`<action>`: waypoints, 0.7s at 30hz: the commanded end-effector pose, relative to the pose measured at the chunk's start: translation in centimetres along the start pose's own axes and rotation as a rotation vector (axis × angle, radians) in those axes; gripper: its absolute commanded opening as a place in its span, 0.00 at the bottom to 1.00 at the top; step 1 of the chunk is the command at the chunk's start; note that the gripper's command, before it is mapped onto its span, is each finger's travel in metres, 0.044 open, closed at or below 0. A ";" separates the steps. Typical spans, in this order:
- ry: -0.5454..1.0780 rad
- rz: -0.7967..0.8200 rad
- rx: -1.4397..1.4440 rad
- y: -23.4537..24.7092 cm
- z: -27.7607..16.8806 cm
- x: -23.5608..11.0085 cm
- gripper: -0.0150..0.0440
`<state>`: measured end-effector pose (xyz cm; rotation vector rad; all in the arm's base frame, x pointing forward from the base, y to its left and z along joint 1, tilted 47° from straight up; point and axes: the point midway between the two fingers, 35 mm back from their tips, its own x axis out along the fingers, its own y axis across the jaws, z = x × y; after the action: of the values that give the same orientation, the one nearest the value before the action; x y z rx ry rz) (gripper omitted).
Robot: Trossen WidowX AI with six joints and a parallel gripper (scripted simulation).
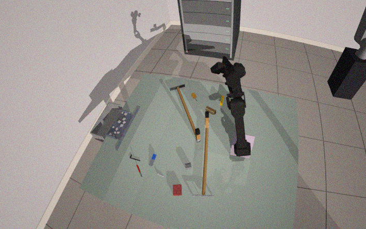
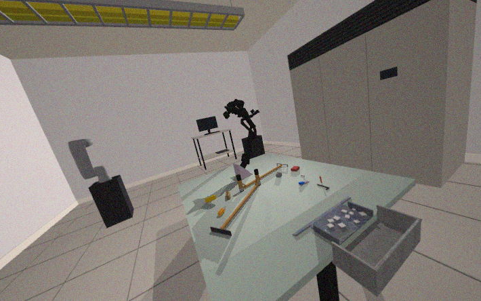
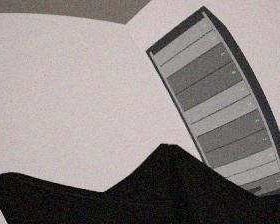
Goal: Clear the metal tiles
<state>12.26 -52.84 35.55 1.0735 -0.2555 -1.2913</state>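
Rearing up from its base, the arm (image 1: pixel 237 113) holds its gripper (image 1: pixel 217 68) high above the table (image 1: pixel 264 176), fingers pressed together on nothing and aimed toward the rack (image 1: pixel 208 25); the wrist view shows that rack and wall beyond the dark fingers. Taking the plate (image 1: pixel 120 123) at the table's edge as landmark: the tiles (image 1: pixel 121 122) lie scattered on it, and the box (image 2: pixel 381 248) hangs off its far end with no tiles seen inside. Well apart from the plate, near mid-table, lie two long wooden-handled tools: one scraper (image 1: pixel 187 111) with a dark head nearer the rack, and a longer one (image 1: pixel 205 153) beside the arm's base. Which is the task's cannot be told.
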 end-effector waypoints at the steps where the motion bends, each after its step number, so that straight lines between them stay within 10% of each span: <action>1: 0.030 -0.010 -0.025 -0.3 -0.9 0.5 0.25; 21: 0.147 -0.055 -0.124 -1.6 -4.4 2.2 0.25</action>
<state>14.52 -52.51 31.83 1.0706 -0.0695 -1.2640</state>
